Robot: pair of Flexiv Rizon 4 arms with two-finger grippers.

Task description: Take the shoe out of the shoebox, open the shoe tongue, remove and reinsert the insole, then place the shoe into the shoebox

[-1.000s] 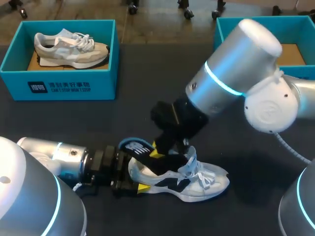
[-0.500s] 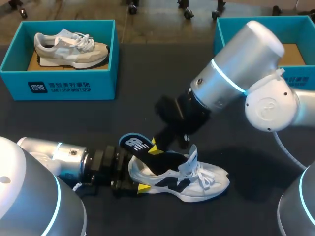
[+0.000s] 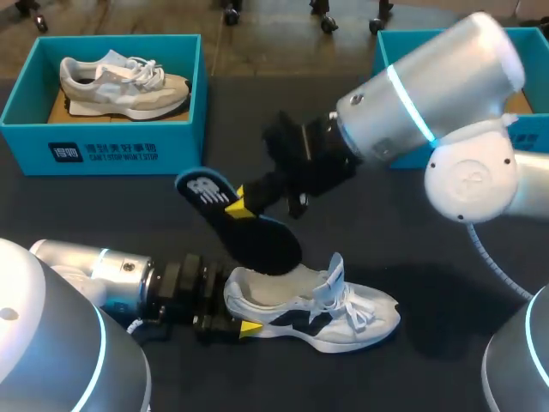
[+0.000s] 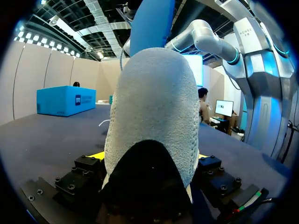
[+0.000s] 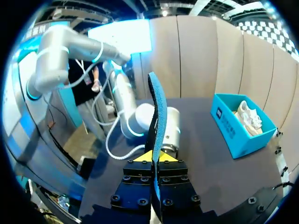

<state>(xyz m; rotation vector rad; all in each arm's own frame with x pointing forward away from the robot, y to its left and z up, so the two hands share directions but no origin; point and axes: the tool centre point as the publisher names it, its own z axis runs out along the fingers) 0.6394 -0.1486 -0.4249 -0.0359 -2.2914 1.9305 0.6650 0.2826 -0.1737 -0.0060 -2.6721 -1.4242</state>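
Our left gripper had kept its place at 8 o'clock on the table. Its jaws were clamped on the heel of the shoe, which lay on its sole with the toe toward 3 o'clock.

Above the shoe came the change. Within the last second our right gripper, jaws pressed together on the insole, had drawn it up and back toward 11 o'clock. The insole went from lodged in the shoe's mouth to fully out. Only its toe end hung at the collar, and we could not tell whether it touched. We judged the removal done, with reinsertion next.

The left shoebox, at 10 o'clock, held a pale shoe. Its front wall stood apart from the insole's raised heel end. The bare table toward 12 o'clock left room to swing. The right shoebox, at 2 o'clock, lay partly behind our right arm, so we judged a retreat that way tighter.
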